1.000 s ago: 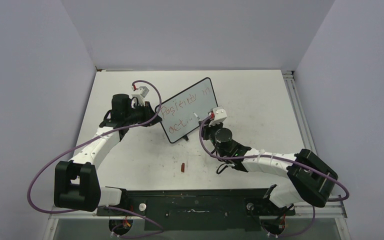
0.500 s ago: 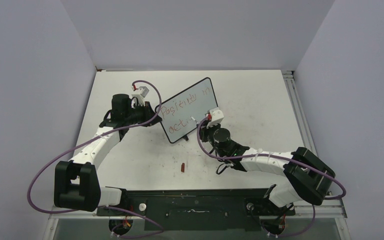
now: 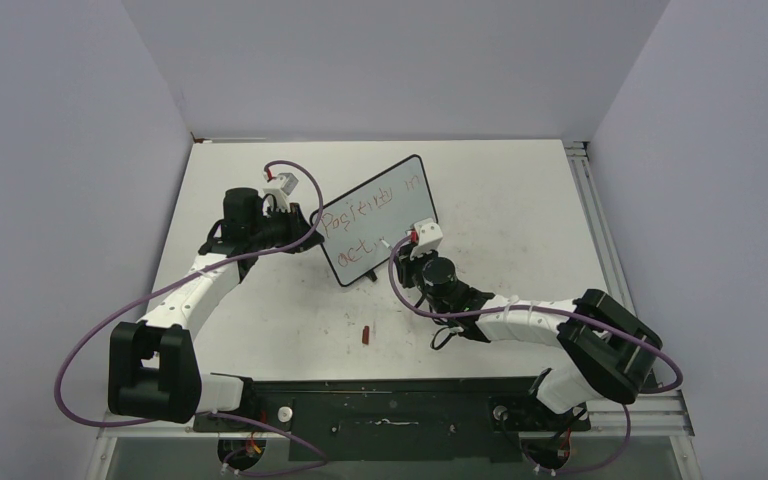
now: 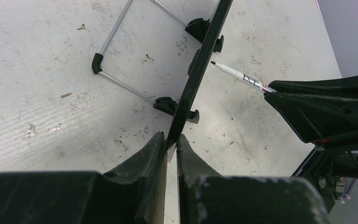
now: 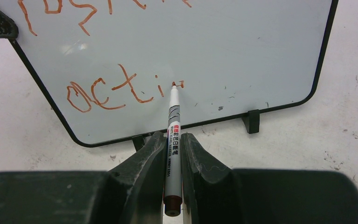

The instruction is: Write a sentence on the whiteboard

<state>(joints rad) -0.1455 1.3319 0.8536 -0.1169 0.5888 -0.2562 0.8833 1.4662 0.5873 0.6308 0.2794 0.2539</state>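
2 arms extended | left tool clamps whiteboard edge | right tool grips marker

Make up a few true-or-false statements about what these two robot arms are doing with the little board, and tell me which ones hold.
1. The right claw grips a marker whose tip is against the whiteboard. True.
2. The left claw hangs open, away from the board. False: it is shut on the board's edge.
3. The writing is blue. False: it is reddish-orange.
4. The board lies flat on the table. False: it stands up on its small black feet.
5. A small red object lies on the table, apart from the board, nearer the arms' bases. True.
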